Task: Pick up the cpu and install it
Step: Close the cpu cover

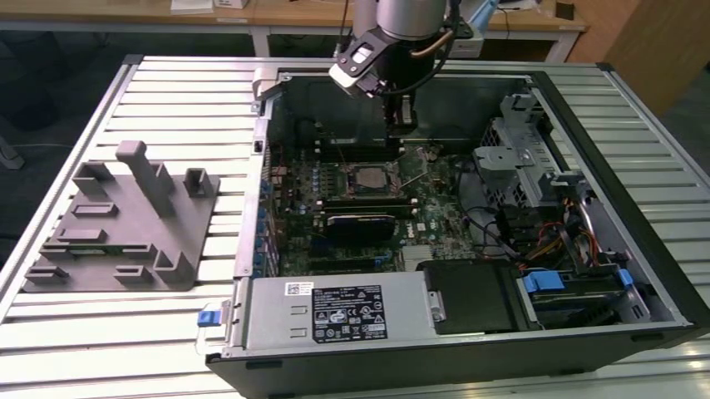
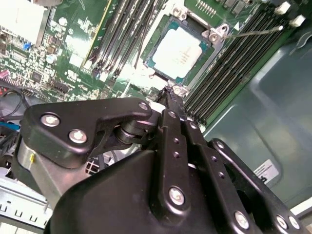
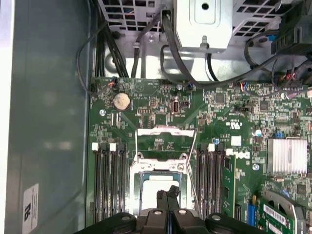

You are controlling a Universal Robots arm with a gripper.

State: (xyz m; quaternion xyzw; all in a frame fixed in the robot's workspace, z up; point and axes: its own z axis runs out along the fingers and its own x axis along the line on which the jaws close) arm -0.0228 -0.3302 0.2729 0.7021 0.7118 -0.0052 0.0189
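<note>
Slatted aluminium tabletop (image 1: 133,332) bears an open black computer case (image 1: 444,359); inside, the small square silvery cpu (image 2: 183,51) already lies in its socket just beneath the black gripper (image 3: 168,194), which is closed on nothing; the metal retention frame (image 3: 165,130) looks unlatched

On the bench (image 1: 133,341) the computer case (image 1: 444,363) lies at the exterior view's right, the fixture (image 1: 116,224) at its left; inside, the cpu (image 1: 364,177) sits in the motherboard (image 1: 291,237) socket, end effector (image 1: 401,126) above it
</note>
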